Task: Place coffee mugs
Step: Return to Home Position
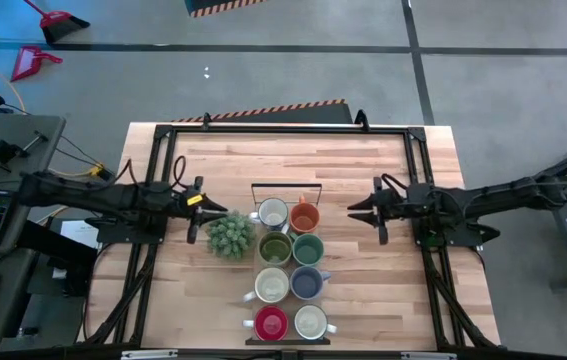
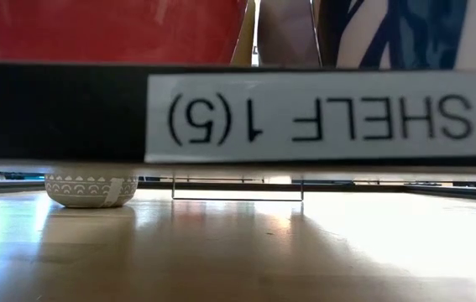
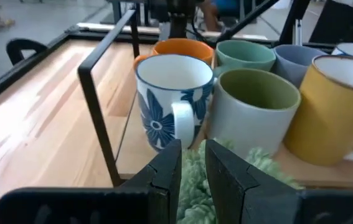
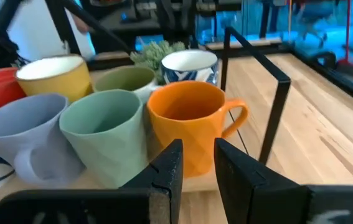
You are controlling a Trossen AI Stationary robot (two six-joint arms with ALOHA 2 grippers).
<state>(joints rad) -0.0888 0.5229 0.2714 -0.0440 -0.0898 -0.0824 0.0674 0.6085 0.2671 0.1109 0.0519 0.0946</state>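
The surface (image 1: 363,170) is pale laminated wood, smooth with a soft sheen. The shelf (image 3: 95,106) on it is thin black metal rod, matt. In the shelf, the blue-flowered mug (image 3: 164,106) is glossy glazed ceramic, the orange mug (image 4: 192,124) is faceted and satin, and the olive mug (image 3: 254,112) looks matt. Beside the shelf, the plant (image 1: 229,235) is fuzzy. The left fingers (image 3: 164,180) are dark matt plastic.

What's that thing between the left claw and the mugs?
A spiky green potted plant sits between the left claw and the mugs, clearest in the high view.
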